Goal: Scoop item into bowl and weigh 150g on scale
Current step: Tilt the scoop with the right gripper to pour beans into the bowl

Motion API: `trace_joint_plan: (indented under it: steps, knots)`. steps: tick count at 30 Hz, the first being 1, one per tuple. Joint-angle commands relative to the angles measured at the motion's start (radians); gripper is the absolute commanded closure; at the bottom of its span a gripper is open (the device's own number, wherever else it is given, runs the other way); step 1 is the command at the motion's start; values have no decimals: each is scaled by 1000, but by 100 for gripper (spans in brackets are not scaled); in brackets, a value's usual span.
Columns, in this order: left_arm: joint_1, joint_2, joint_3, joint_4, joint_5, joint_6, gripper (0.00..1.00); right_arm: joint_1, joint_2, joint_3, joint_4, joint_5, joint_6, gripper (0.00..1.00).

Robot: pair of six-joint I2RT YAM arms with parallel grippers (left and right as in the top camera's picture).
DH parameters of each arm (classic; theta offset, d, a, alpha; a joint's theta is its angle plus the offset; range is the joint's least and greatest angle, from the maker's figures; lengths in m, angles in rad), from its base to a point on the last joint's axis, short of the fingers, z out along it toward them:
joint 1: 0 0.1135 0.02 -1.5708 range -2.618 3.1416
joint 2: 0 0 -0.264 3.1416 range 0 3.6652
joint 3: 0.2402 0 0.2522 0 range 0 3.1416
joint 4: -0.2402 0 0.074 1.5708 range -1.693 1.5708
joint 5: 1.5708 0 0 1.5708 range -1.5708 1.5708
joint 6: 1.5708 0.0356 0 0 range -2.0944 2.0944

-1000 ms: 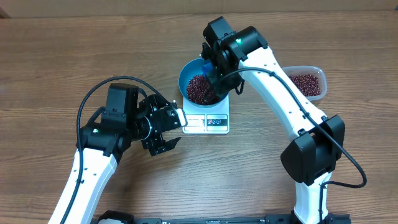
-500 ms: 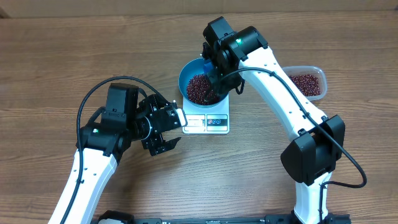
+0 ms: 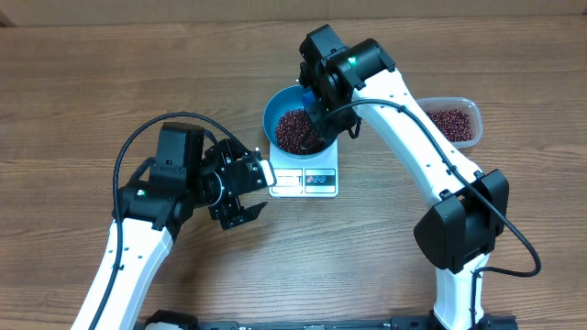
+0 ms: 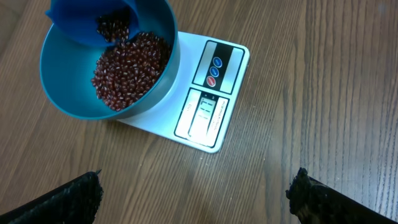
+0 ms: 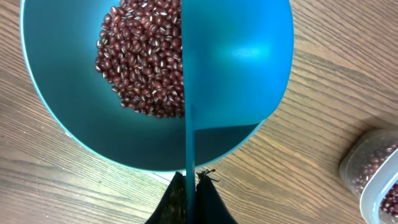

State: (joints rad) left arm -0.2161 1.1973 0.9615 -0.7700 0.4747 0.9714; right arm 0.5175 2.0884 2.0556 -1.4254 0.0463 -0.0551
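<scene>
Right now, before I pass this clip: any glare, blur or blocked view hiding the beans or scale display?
Overhead: even light, sharp, but the scale display is too small to read. Left wrist: sharp, beans clear, display digits illegible. Right wrist: scoop shows a soft sheen and covers part of the bowl.

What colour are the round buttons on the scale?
The buttons are two blue, one red; left wrist view shows them best.
</scene>
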Motion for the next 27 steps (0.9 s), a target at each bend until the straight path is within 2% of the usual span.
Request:
trace_joint_plan:
  steps: [1,19,27]
  knots:
    - [-7,5,-5,0,8,-10,0,-1,-18,35,3,29,7,96]
    - [-7,5,-5,0,8,-10,0,7,-66,42,2,34,3,96]
    - [-7,5,-5,0,8,-10,0,56,-69,80,-6,139,-2,96]
